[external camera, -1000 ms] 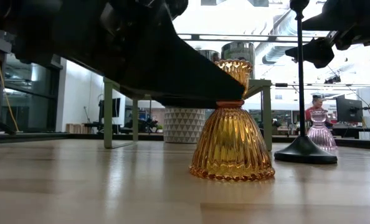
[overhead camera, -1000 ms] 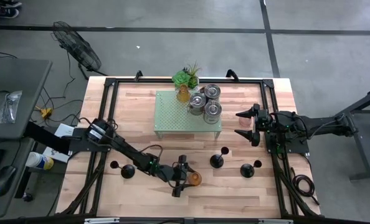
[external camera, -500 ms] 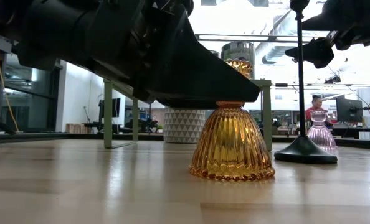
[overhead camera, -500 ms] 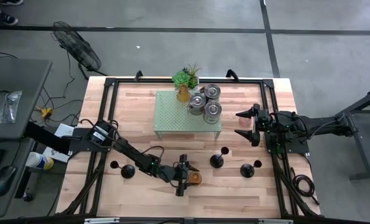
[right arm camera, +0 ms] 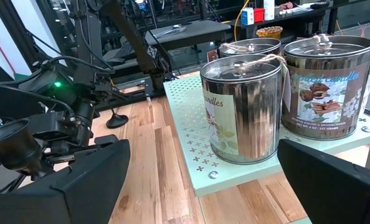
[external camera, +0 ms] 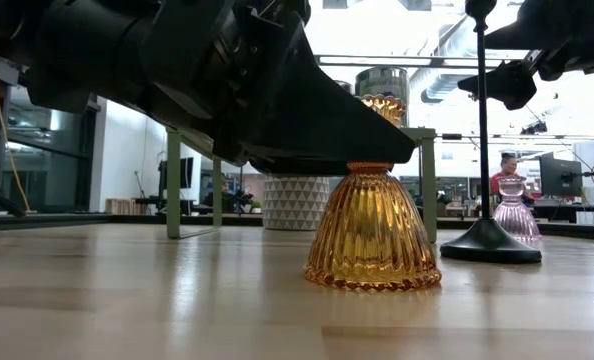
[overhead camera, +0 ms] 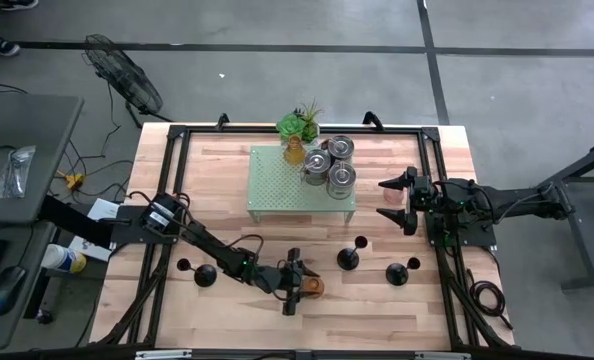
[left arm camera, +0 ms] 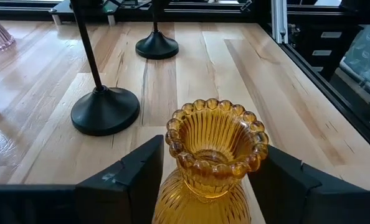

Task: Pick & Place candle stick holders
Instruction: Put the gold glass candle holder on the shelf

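Left gripper [left arm camera: 203,180] straddles the neck of the amber holder [left arm camera: 213,152] at the near edge of the desk [overhead camera: 227,160]; its fingers [left arm camera: 132,177] flank the glass closely, but contact cannot be confirmed. That holder stands upright on its ribbed base. Black holders [overhead camera: 348,257] stand just beyond it, and another [overhead camera: 205,275] sits beside the left arm. Desk surface is pale wood planking inside a black frame.

Right gripper [overhead camera: 395,202] waits at the right side with its jaws spread wide and empty; a pink glass holder [overhead camera: 392,215] stands just beside it. Farther back, a pale green perforated stand [overhead camera: 277,185] carries silvery tins [right arm camera: 242,106] and a second amber holder [overhead camera: 294,152]. The tin labels read "candles"; one carries "227 GRAMS". A green plant [overhead camera: 297,124] sits at the far edge.

Room: grey floor with dark lines, a floor fan [overhead camera: 122,75], a side bench with keyboard and mouse, and a person seated at a monitor in the distance.
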Tool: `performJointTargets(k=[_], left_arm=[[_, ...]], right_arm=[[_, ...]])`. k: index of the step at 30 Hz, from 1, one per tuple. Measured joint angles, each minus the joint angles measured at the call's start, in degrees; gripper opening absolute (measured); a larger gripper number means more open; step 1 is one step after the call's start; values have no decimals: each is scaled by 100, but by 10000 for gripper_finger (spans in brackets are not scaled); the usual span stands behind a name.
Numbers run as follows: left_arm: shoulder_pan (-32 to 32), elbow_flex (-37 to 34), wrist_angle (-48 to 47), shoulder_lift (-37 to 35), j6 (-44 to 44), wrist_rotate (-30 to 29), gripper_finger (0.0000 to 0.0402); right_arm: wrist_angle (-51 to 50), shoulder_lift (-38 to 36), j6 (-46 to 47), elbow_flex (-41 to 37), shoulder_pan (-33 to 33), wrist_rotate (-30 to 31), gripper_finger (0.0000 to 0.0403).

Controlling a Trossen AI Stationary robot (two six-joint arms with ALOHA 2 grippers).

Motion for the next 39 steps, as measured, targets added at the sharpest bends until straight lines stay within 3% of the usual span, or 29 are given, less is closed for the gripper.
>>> performJointTargets(k=[20, 30, 39], left_arm=[[2, -4, 1, 0, -3, -17, 185], [2, -7, 0, 0, -3, 22, 131], [2, -9, 0, 0, -3, 20, 133]], right_arm=[[-1, 0, 0, 0, -1, 0, 400], [1, 0, 0, 0, 1, 0, 400], [-1, 0, 0, 0, -1, 0, 400]])
